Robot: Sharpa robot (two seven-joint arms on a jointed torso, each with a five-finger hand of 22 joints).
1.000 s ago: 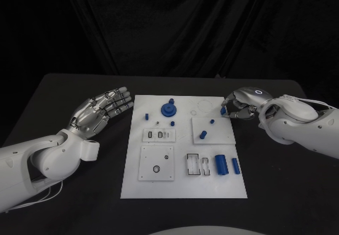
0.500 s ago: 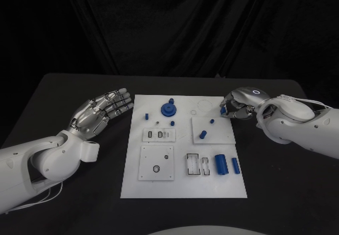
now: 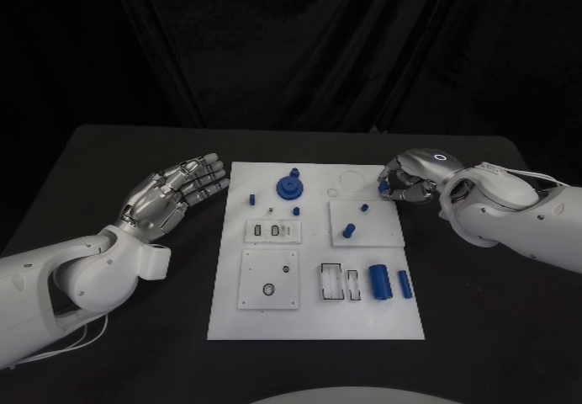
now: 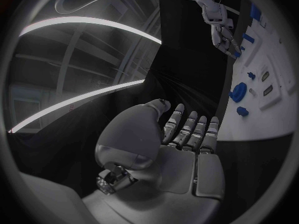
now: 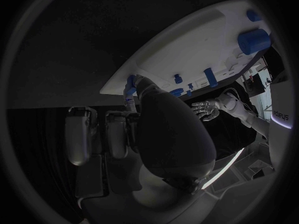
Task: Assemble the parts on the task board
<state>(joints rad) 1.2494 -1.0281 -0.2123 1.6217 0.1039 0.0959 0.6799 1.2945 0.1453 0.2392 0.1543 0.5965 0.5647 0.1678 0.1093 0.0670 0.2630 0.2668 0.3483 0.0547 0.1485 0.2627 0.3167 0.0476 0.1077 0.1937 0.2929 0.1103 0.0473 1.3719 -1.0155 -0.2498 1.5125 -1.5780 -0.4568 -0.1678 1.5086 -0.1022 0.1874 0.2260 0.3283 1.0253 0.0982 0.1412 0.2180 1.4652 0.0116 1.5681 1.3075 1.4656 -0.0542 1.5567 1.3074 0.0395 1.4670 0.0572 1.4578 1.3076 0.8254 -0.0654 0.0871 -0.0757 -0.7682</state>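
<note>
While the fingers point(image 3: 390, 190) of the right hand point(image 3: 410, 179) are curled in and pinch a small blue part point(image 3: 383, 190) at the far right edge of the task board point(image 3: 230, 316), the left hand point(image 3: 170, 195) hovers beside the board's left edge with its fingers straight and close together and holds nothing. From the right wrist view the same blue part point(image 5: 130, 80) is seen at the fingertips, just at the rim of the board, and I cannot tell if it touches the board or is already lifted. Further out on the board, a large round blue piece point(image 3: 290, 186) stands near the far edge, several small blue pegs point(image 3: 347, 230) lie or stand in the middle, and two blue cylinders point(image 3: 379, 283) lie near the right side close to empty rectangular slots point(image 3: 330, 282). The round holes point(image 3: 268, 291) in the near left plate also seem empty. By my judgement the task is at an early stage: one part is in the hand, and most parts are still waiting to be placed on the black table point(image 3: 485, 320) setup.
</note>
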